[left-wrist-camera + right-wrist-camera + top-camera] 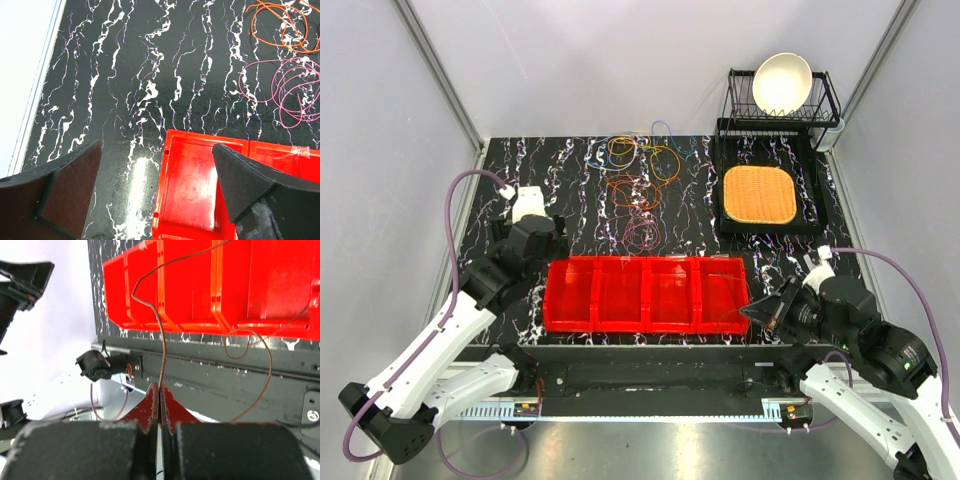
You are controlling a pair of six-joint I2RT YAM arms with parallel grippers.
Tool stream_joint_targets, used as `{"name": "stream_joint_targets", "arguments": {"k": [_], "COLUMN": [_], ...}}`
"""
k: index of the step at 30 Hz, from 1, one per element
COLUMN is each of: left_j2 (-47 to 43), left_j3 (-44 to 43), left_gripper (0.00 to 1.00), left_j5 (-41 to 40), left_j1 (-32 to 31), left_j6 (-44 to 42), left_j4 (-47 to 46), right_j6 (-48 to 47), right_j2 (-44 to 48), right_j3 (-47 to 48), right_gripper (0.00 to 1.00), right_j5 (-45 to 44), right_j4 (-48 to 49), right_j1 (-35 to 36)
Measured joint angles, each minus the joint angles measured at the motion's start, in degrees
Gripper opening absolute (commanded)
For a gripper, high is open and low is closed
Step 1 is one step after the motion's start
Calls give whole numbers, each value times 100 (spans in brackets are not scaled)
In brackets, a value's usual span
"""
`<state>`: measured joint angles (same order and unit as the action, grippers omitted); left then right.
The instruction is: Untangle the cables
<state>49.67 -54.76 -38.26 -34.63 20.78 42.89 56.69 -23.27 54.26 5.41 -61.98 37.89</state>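
A thin brown-red cable (161, 335) is pinched in the right end effector (160, 390) at the near edge of the desk (545, 175), the left end effector (156, 147) is held open, and orange, yellow and pink cables (638, 178) are looped near the far edge.

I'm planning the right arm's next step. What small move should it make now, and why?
Probably carry the right gripper over the red bin and open it: it is shut on a thin brown cable that drapes across the bin, one loop lying over the dark rail.
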Motion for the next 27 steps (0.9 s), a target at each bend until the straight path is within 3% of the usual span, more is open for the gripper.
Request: {"name": "stream_joint_targets", "arguments": {"k": [18,27], "left_j2": [90,109], "left_j3": [0,0], "left_gripper": [96,96], "left_j5": [-17,-44], "left_j1": [-26,-31], "left_j6": [0,0], "left_j4": [42,57], "right_j6": [407,334], "right_j2": [-308,-352], "right_j3": [-247,776], "right_gripper": [0,0], "right_j5": [780,796], "right_j4": [-15,-564], "right_j1": [0,0]}}
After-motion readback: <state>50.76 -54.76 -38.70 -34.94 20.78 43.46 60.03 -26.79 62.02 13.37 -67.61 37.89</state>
